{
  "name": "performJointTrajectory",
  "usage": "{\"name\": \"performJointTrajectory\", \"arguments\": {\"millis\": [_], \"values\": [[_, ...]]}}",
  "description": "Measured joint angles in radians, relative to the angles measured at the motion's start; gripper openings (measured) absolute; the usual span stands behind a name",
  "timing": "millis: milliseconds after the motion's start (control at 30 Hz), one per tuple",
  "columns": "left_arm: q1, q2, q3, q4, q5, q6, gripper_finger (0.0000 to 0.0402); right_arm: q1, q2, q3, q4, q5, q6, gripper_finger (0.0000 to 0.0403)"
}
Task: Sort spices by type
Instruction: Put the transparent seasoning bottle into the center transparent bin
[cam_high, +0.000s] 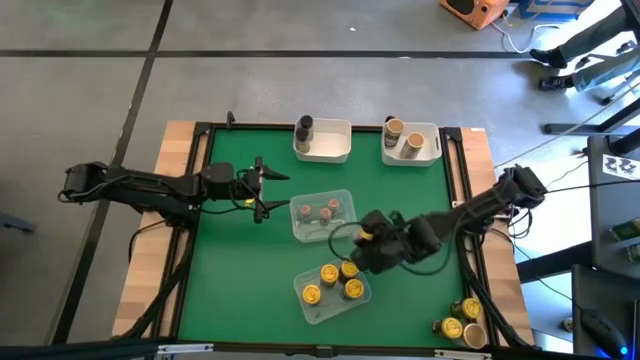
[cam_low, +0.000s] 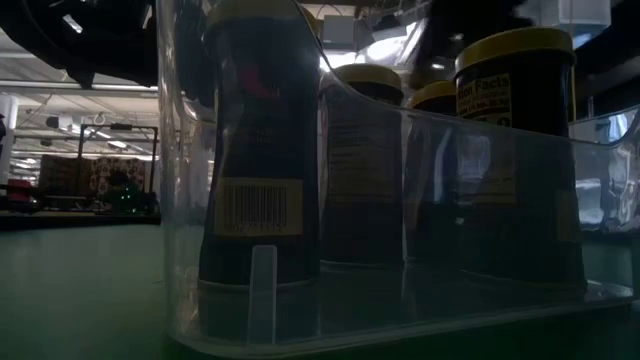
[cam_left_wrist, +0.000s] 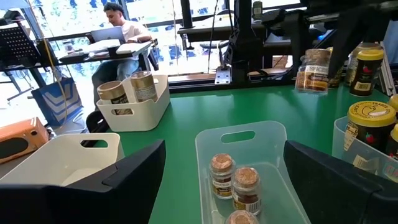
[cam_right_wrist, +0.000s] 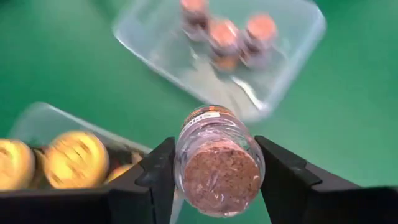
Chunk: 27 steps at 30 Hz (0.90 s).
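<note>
Three reddish-brown-topped jars (cam_right_wrist: 224, 36) sit together in a clear tray (cam_right_wrist: 292, 43) just ahead of our right gripper (cam_right_wrist: 214, 171), on the green table (cam_high: 230, 260). Our right gripper's two fingers press the sides of another brown-topped jar (cam_right_wrist: 217, 163), which we hold off the table, its top towards the wrist camera. Below and to one side of that gripper lies a second clear tray (cam_high: 318, 309) with four yellow-lidded jars (cam_high: 334, 281) in it. Behind the right gripper, at the table's near right corner, a few more yellow-lidded jars (cam_high: 458, 322) stand loose.

Our left gripper (cam_high: 262, 187) hangs with its fingers spread wide and nothing between them, just short of the brown-jar tray. Beyond it one white bin (cam_high: 326, 148) holds two dark jars (cam_high: 303, 128), and another white bin (cam_left_wrist: 138, 111) holds two tan-lidded jars (cam_left_wrist: 128, 89). Far behind the table a person (cam_left_wrist: 121, 28) sits at a desk.
</note>
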Motion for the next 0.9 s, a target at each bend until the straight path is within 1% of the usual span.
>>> {"name": "performJointTrajectory", "arguments": {"millis": [100, 200, 333, 467, 567, 633, 733, 900], "values": [[0.000, 0.000, 0.000, 0.000, 0.000, 0.001, 0.0314, -0.052, 0.015, 0.000, 0.129, -0.006, -0.143, 0.0182], [0.000, 0.000, 0.000, 0.000, 0.000, 0.000, 0.0314, -0.102, 0.037, 0.001, 0.227, -0.036, -0.261, 0.0182], [0.000, 0.000, 0.000, 0.000, 0.000, 0.000, 0.0314, -0.169, 0.093, 0.002, 0.325, -0.162, -0.361, 0.0182], [0.000, 0.000, 0.000, -0.001, 0.000, 0.000, 0.0314, -0.224, 0.133, 0.002, 0.296, -0.227, -0.399, 0.0182], [0.000, 0.000, 0.000, -0.001, 0.000, 0.005, 0.0314, -0.260, 0.150, 0.001, 0.235, -0.245, -0.404, 0.0182], [0.000, 0.000, 0.000, -0.002, 0.000, 0.005, 0.0314, -0.276, 0.151, 0.001, 0.196, -0.231, -0.421, 0.0182], [0.000, 0.000, 0.000, -0.005, 0.000, 0.005, 0.0314, -0.290, 0.150, 0.001, 0.181, -0.177, -0.432, 0.0182], [0.000, 0.000, 0.000, -0.004, 0.000, 0.009, 0.0314, -0.295, 0.160, 0.001, 0.182, -0.175, -0.470, 0.0182]]}}
